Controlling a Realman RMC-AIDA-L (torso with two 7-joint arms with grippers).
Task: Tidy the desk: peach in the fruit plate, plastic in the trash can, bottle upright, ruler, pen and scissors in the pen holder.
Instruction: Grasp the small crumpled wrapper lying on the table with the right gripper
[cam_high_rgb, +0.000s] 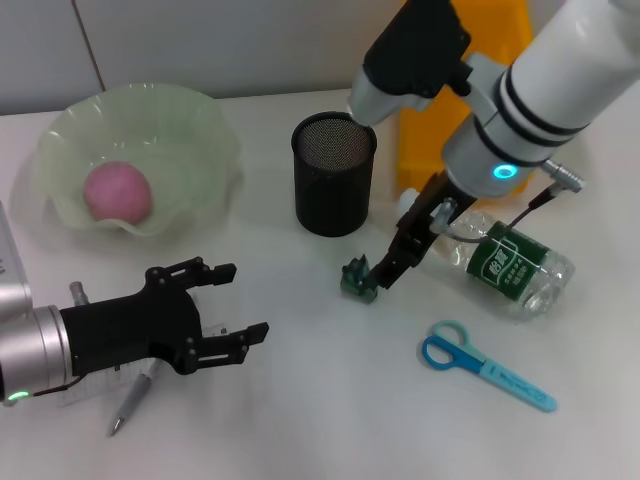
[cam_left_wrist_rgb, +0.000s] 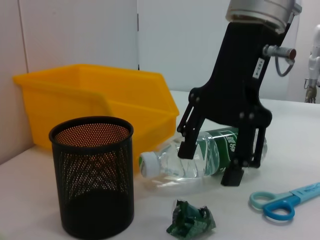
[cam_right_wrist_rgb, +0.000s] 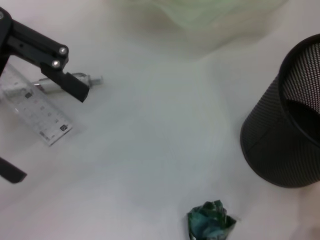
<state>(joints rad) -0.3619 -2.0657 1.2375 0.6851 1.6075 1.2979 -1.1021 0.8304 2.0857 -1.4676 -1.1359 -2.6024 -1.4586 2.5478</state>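
Right gripper (cam_high_rgb: 392, 262) released, jaws spread just above crumpled green plastic wrapper (cam_high_rgb: 358, 281). Straddle wad squarely, likely drop further, clench, then yellow bin (cam_left_wrist_rgb: 95, 100). Left gripper (cam_high_rgb: 235, 300) released, idle.

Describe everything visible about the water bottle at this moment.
The bottle is clear plastic with a green label and a white cap, and looks nearly empty. It lies on its side on the white desk, cap toward the black mesh pen holder, in front of the yellow bin. The right gripper stands open in front of it, above the crumpled green plastic.
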